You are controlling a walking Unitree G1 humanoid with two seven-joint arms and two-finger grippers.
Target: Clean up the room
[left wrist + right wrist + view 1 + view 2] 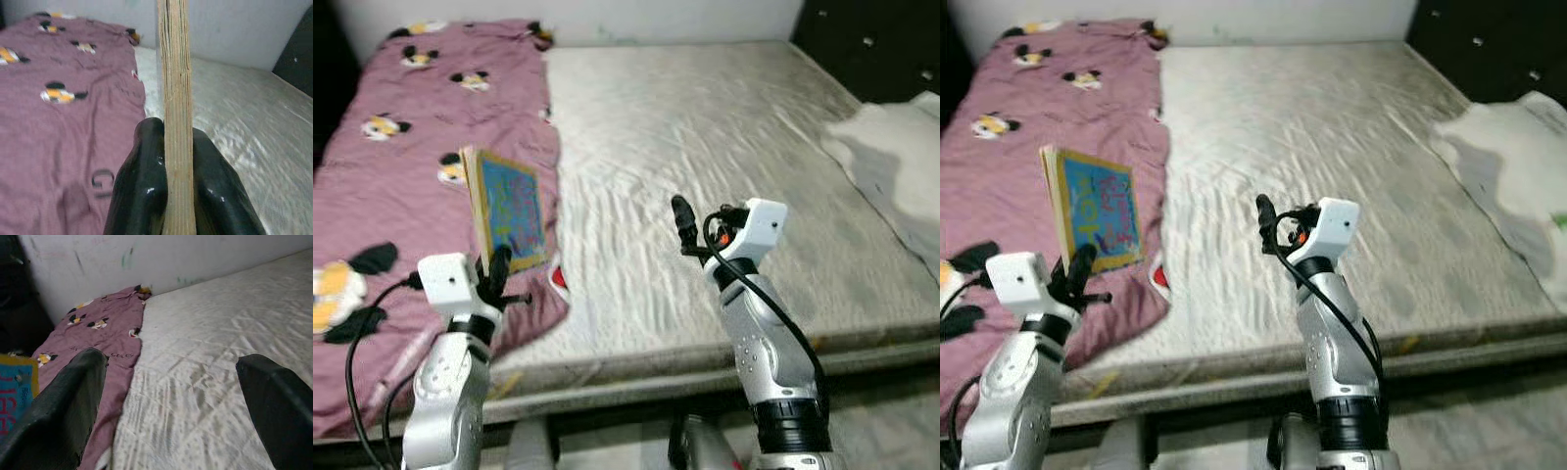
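A thin book [509,208] with a blue cover and yellow border stands upright over the pink blanket. My left gripper [497,269] is shut on its lower edge. In the left wrist view both black fingers [142,186] press the book's pale page edge [176,98] between them. My right gripper [683,220] is raised over the front of the bare mattress [724,147]. It is open, and in the right wrist view its fingers [73,391] stand wide apart with nothing between them.
A pink blanket [401,176] printed with cartoon mice covers the bed's left side. A white cloth [901,166] lies over the right edge. Dark furniture [871,39] stands at the back right. The bed's front edge [656,377] runs just before me.
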